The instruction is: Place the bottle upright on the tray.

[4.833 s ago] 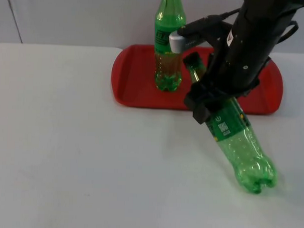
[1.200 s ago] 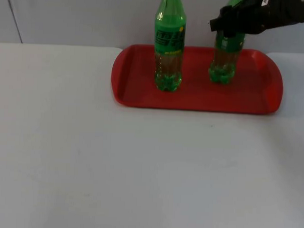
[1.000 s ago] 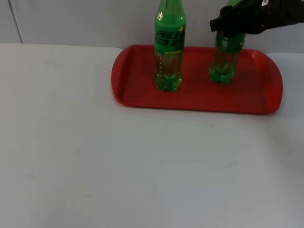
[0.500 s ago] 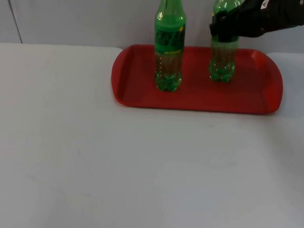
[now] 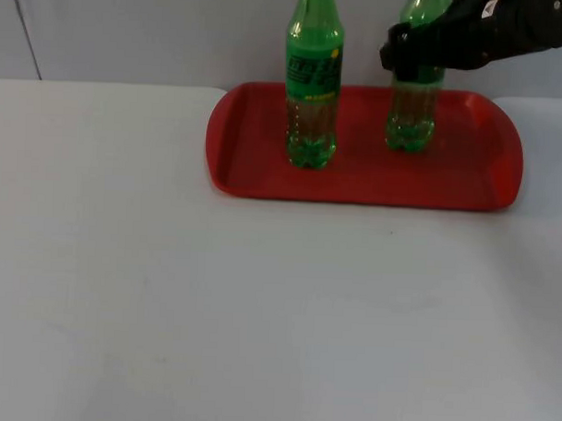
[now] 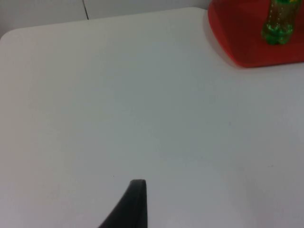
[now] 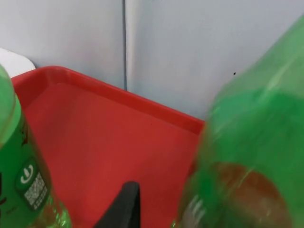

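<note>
We find the right gripper (image 5: 404, 56) up at the label band of the right-hand bottle (image 5: 412, 109), its black fingers around the bottle's upper body, though we cannot tell whether they clench the plastic or have let go of it. That bottle stands upright on the red tray (image 5: 448, 184), in the tray's back half toward the grey partition wall (image 5: 158, 31). In the right wrist view the same bottle (image 7: 247, 161) looms close and green, the red tray showing through low in it, beside a black fingertip (image 7: 124, 202).

A 2nd green bottle (image 5: 312, 82) stands upright on the tray too, well apart to the left of the first, nearer the tray's left end. We see it again in the right wrist view (image 7: 21, 180), label and code patch facing us, and in the left wrist view (image 6: 280, 21).

The left gripper waits off over the bare white table (image 5: 213, 310); we see 1 fingertip (image 6: 133, 204) above the table top, well apart from the tray (image 6: 242, 33). We cannot tell how its jaws stand
</note>
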Robot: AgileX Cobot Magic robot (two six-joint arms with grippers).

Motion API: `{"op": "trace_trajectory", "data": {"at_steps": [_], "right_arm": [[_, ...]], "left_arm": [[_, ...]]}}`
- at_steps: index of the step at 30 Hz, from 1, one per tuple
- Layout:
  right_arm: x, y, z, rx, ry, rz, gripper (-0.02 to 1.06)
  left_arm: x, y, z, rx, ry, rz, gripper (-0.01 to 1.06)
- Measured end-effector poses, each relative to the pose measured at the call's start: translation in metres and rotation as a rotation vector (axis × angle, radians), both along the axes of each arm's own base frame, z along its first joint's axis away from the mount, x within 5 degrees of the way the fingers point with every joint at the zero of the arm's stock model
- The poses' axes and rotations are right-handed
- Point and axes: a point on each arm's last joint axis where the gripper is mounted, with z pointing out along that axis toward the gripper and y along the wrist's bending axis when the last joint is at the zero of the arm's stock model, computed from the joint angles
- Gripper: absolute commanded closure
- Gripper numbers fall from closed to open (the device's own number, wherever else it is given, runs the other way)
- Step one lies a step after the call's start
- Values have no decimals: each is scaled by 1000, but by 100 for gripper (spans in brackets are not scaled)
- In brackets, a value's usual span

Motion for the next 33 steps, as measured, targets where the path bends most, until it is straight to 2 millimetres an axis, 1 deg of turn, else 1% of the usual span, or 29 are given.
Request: {"op": "trace_trajectory", "data": {"at_steps": [14,20,25,30,33], "right_arm": [[0,0,-3,-3,10,0,-1],[-2,-1,-6,-17,49,-1,-1],[-5,-2,-11,-38,110,-2,-1],[-12,-4,-19,-63,241,-18,-1],[-16,-6,-19,-75,290,-22,-1]], "left_arm": [[0,0,0,0,0,0,0],[0,0,0,0,0,0,0],[0,0,0,0,0,0,0],[0,0,0,0,0,0,0],[0,0,0,0,0,0,0]]}}
